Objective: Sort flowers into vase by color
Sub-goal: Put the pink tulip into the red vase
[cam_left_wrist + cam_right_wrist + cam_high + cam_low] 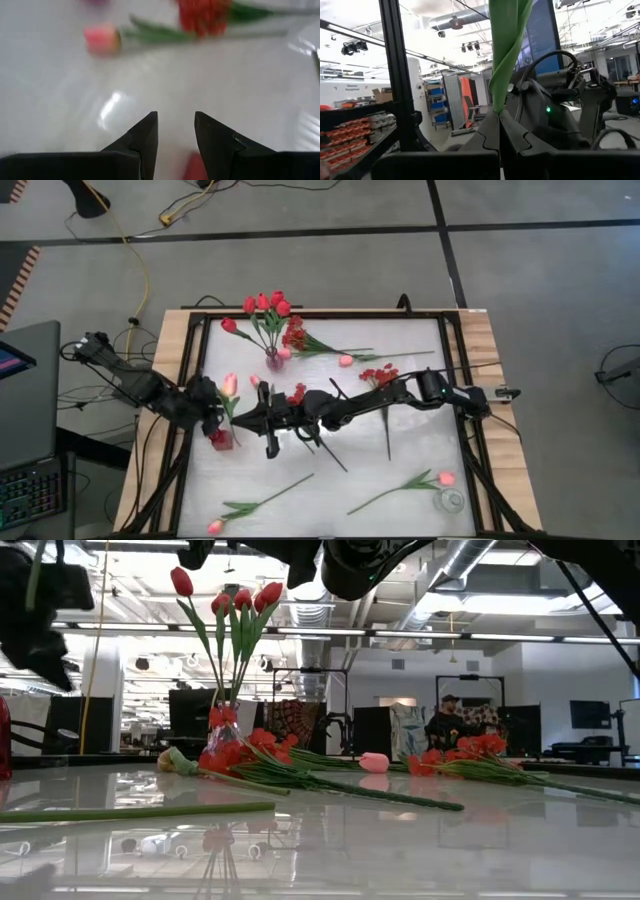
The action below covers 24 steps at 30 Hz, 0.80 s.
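White and glossy, the table top point(420, 430) sits in a black frame with wooden side strips, on grey floor crossed by a yellow cable point(135, 250).

From above, a clear vase point(273, 361) near the far edge holds red tulips point(265, 304). Red sprays point(295, 335) and a pink tulip point(345, 361) lie beside it. A small red vase point(220, 440) stands near the left edge, with the left gripper point(212, 420) just beside it. The right arm reaches across from the right edge. The right gripper point(243, 420) is at the stem of a second pink tulip point(230, 385), just beside the red vase. Two more pink tulips lie loose, one near the front-left corner point(215, 526) and one near the front-right corner point(446, 478).

At table height, the clear vase point(225, 725) lifts its red tulips point(240, 595) against ceiling ducts and strip lights. A long green stem point(130, 811) lies near the front edge. A person point(447, 720) stands far back in the room.

From the left wrist, the left gripper point(175, 135) hangs over bare surface. Something red point(194, 167) shows low down beside it, and I cannot tell whether it is gripped. A pink tulip point(101, 39) and a red spray point(202, 15) lie beyond.

From the right wrist, the right gripper point(499, 117) is pinched tight on a green leafy stem point(507, 45). Behind it are a black frame post point(395, 70) and shelves of boxes point(350, 132).
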Motion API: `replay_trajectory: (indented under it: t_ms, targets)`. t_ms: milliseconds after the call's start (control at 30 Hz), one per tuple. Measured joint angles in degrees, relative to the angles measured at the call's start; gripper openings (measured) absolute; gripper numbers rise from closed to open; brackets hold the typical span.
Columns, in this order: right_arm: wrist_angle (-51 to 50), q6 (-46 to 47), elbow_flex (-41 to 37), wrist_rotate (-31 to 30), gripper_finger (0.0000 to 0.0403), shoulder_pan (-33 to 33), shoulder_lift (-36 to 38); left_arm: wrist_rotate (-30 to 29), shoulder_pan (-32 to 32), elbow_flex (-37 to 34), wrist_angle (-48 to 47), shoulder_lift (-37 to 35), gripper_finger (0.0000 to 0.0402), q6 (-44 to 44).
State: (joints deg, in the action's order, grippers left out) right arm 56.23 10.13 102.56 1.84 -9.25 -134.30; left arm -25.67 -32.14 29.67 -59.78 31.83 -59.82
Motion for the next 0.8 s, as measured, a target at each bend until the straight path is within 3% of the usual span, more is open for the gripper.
replay_trajectory:
  t_ms: [67, 267, 467, 800]
  targets:
    - [-0.07, 0.01, 0.0, 0.53, 0.002, 0.0, 0.0, 3.8, -0.07, 0.0, -0.36, 0.83, 0.0116, -2.0]
    - [-0.07, 0.02, 0.0, 1.47, 0.002, 0.0, 0.0, 4.57, 0.04, 0.07, -0.86, 6.44, 0.0098, -1.57]
    - [-0.07, 0.02, -0.02, 1.83, 0.002, -0.02, 0.0, 9.5, 0.04, 0.07, 0.32, 12.05, 0.007, 2.01]
    - [-0.08, 0.02, -0.02, 2.66, 0.002, -0.02, 0.0, 16.59, 0.04, 0.09, 4.32, 13.51, 0.0048, 5.36]
